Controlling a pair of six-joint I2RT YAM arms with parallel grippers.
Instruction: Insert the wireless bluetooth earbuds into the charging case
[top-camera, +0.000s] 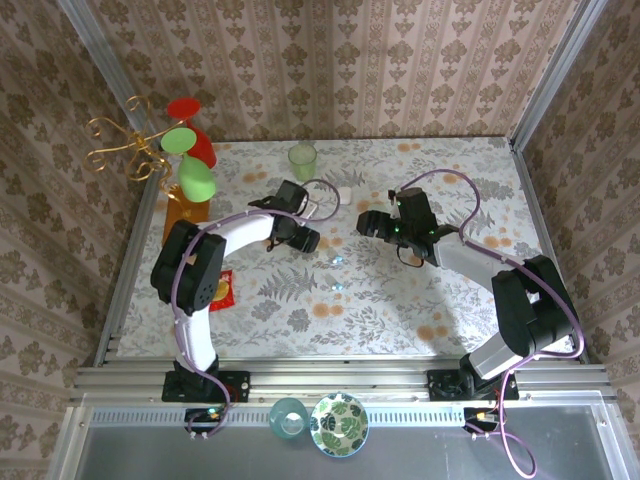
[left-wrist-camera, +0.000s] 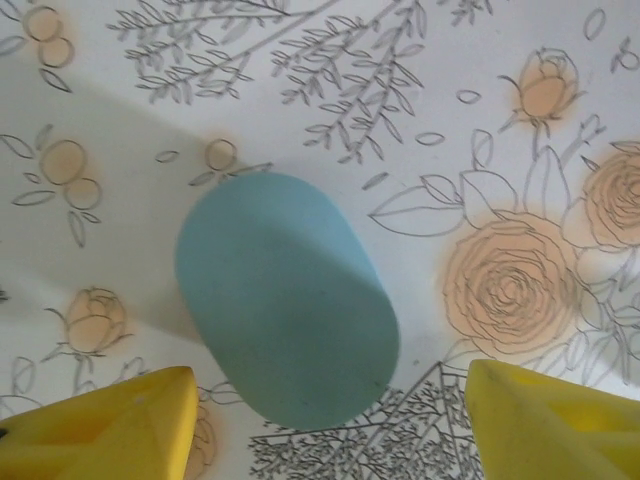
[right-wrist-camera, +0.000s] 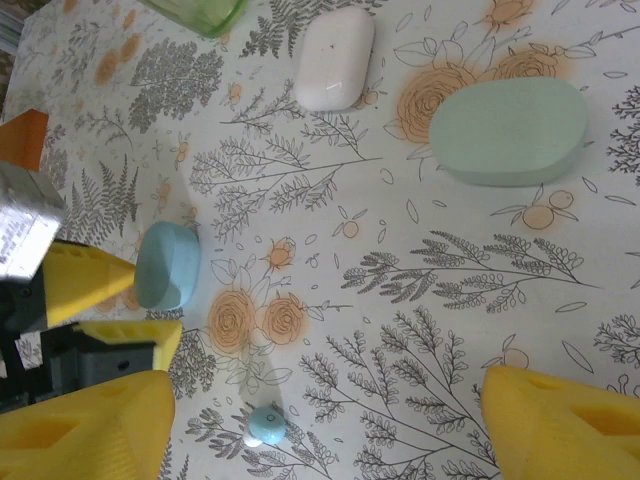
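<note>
Both arms are bent inward over the middle of the floral surface (top-camera: 400, 310), with their tools turned toward each other. The left tool (left-wrist-camera: 330, 400) is held close over a blue case (left-wrist-camera: 285, 300). Its yellow fingers (left-wrist-camera: 100, 425) are parted, flanking the case's near end, and nothing is gripped. The right tool (right-wrist-camera: 328, 400) is spread wide and empty. 1 light blue earbud (right-wrist-camera: 266, 425) is seen lying on the surface between that tool's fingers, near the blue case but apart from it. A white case (right-wrist-camera: 335, 58) and a green case (right-wrist-camera: 510, 130) are set farther off, well apart, with bare surface between them. Print on a red packet (top-camera: 222, 290) is too small to be read. The surface is bounded by patterned walls (top-camera: 300, 60) on 3 sides.
</note>
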